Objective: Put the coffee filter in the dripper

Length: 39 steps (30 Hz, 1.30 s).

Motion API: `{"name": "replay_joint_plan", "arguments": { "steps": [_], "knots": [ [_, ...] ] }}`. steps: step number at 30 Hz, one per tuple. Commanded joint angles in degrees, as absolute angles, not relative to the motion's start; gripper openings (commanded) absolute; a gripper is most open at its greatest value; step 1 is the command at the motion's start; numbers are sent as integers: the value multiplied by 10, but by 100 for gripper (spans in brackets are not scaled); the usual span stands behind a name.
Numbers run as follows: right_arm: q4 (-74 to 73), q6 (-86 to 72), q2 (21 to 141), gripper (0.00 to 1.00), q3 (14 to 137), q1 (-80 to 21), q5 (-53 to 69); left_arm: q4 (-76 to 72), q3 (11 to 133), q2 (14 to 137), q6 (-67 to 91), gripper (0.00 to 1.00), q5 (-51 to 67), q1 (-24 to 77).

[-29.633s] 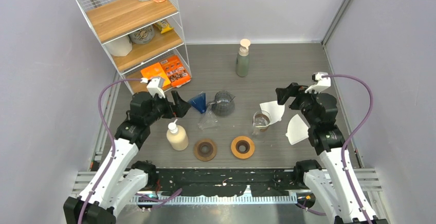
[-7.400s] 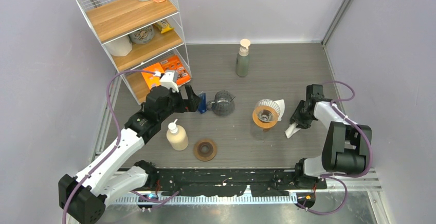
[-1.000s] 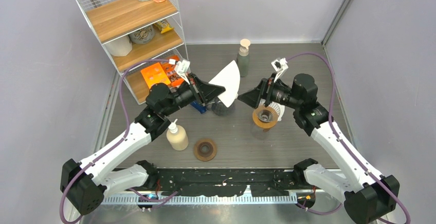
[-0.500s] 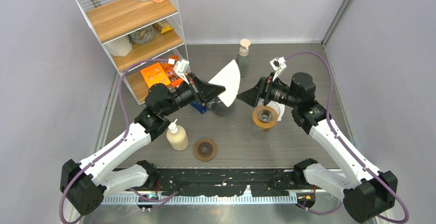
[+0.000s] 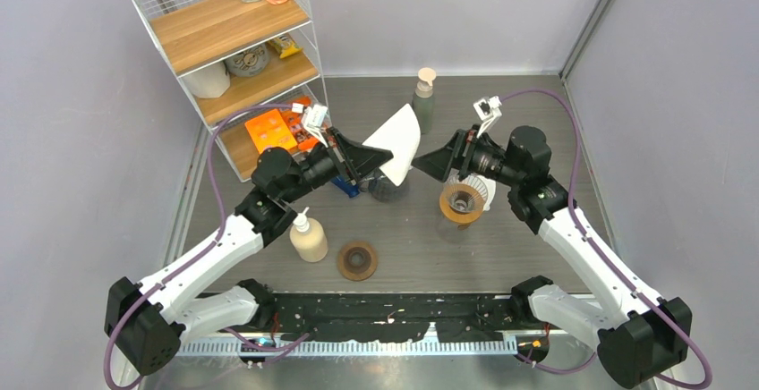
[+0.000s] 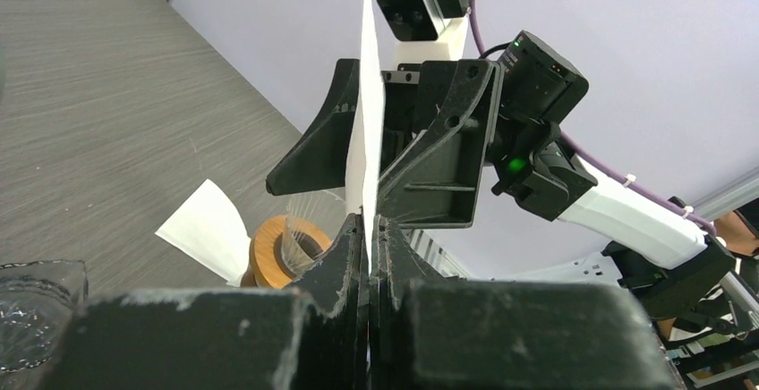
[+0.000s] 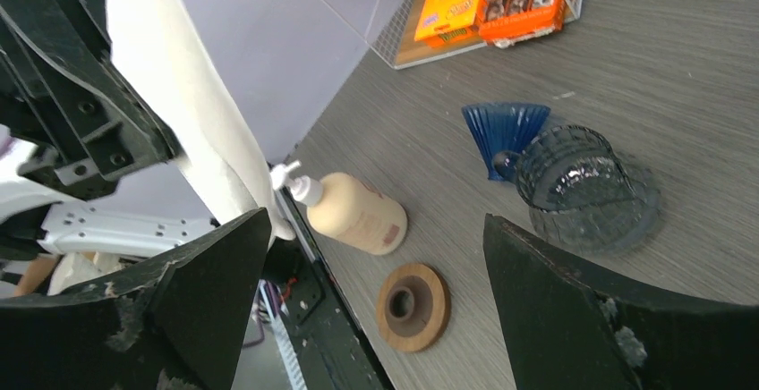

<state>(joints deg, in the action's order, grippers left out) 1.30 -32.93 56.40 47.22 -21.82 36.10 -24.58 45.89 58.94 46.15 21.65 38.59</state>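
A white coffee filter [image 5: 398, 142] hangs in mid-air above the table, pinched at its narrow end by my left gripper [image 5: 379, 153], which is shut on it. In the left wrist view the coffee filter [image 6: 365, 113] stands edge-on above my left gripper [image 6: 369, 220]. My right gripper [image 5: 428, 163] faces it from the right, open. The coffee filter [image 7: 179, 77] ends close to one finger of my right gripper [image 7: 376, 220]; contact cannot be told. The clear dripper [image 5: 463, 199] sits on a wooden collar below my right wrist, with a second white filter [image 5: 486, 189] lying behind it.
A dark glass server [image 5: 389, 182] and a blue ribbed cone [image 5: 347, 178] stand under the held filter. A cream pump bottle [image 5: 309, 236] and a wooden ring [image 5: 357, 260] sit near the front. A green bottle [image 5: 422, 102] is at the back, a wire shelf rack [image 5: 233, 41] at the far left.
My right gripper has edged slightly left and up toward the filter. The left gripper has moved up and closed on the filter.
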Motion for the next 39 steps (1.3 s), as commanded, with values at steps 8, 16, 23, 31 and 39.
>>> {"name": "replay_joint_plan", "arguments": {
  "steps": [8,16,23,31,39],
  "knots": [
    [131,-408,548,95,457,-216,372,-308,455,588,488,0,216,384],
    [80,-381,544,95,464,-216,354,-303,450,582,484,0,201,384],
    [62,-378,534,96,459,-216,356,-304,448,583,482,0,189,384],
    [52,-374,539,95,458,-216,346,-304,444,575,483,0,188,384],
    [67,-385,553,95,459,-216,355,-306,443,571,484,0,187,384]
  ]
}}
